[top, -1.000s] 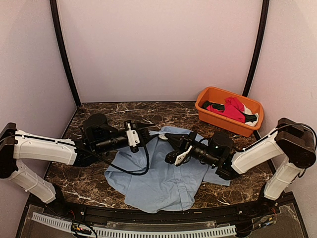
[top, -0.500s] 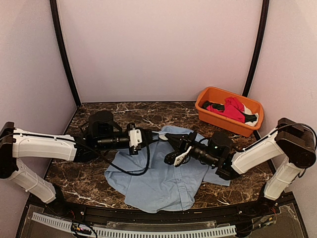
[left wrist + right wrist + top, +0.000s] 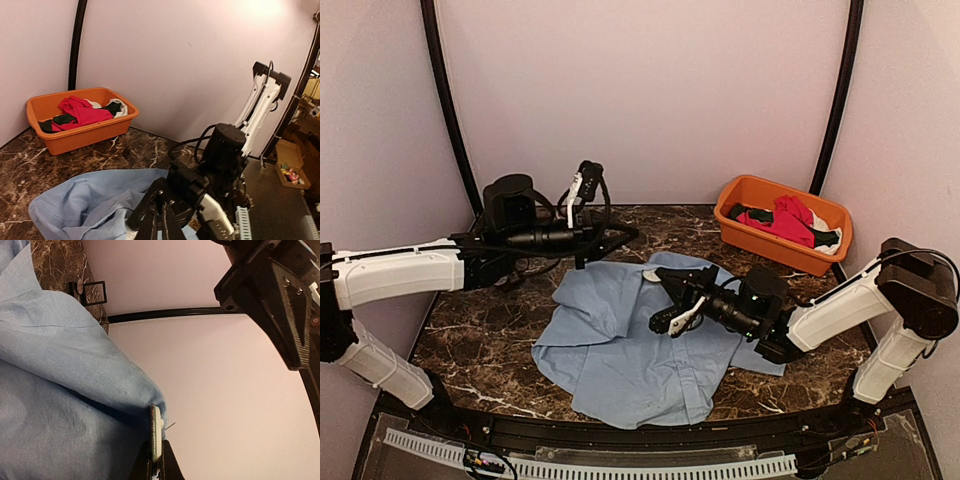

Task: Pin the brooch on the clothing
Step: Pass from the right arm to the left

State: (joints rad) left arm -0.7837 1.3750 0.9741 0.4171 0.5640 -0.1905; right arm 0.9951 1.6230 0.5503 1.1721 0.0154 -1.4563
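Your right hand point(image 3: 155, 462) is clamped shut on the brooch point(image 3: 156, 432). The wrist view shows it edge-on, as a thin disc between the fingertips with a fine pin point(image 3: 171, 426) poking out beside it. It is pressed against a fold of the blue shirt point(image 3: 620, 350), and the cloth drapes over the disc's top edge. The shirt lies spread and rumpled across the middle of the dark marble table point(image 3: 500, 340), with your right hand at its far edge. Your left hand point(image 3: 625, 236) hangs in the air near the middle of the table, just beyond the shirt's far edge. Its fingers are closed together, gripping nothing that shows and touching neither cloth nor brooch. At the far right corner sits an orange tub point(image 3: 760, 240) with a red garment point(image 3: 790, 222) heaped inside, well apart from both hands.
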